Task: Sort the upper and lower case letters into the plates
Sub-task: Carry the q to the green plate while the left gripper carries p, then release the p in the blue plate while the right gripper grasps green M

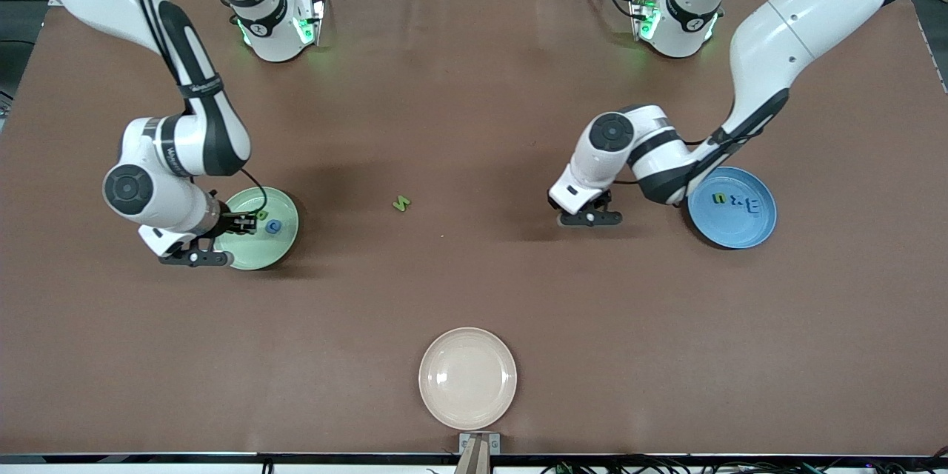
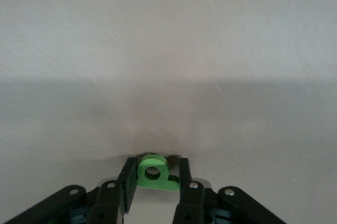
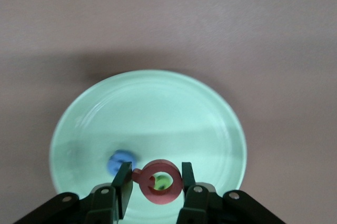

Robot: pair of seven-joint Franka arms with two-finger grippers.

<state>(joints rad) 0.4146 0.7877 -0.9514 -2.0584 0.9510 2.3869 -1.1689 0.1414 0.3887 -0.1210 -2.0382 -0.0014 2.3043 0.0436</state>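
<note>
The right gripper (image 3: 153, 182) hangs directly over the pale green plate (image 1: 285, 237), its jaws clenched on a red letter (image 3: 160, 181) with a round loop, held upright between the fingers. In the right wrist view a blue letter (image 3: 122, 162) and a small green piece (image 3: 161, 182) already lie in that plate just below the red one, so the drop turns on this relation: the held letter sits above the part of the plate nearer the right arm's wrist, close to the two pieces and well inside the rim. Releasing there would probably land it in the plate, perhaps on top of a neighbour. The left gripper (image 2: 154, 179) is down at the bare brown table (image 1: 474, 89), between the green plate and the blue plate (image 1: 755, 233) and closer to the blue one, its jaws grasping a green letter (image 2: 154, 171) with a round hole. The blue plate, holding several letters, lies toward the left arm's end. One loose green letter (image 1: 401, 203) rests on the table between the green plate and the left gripper.
</note>
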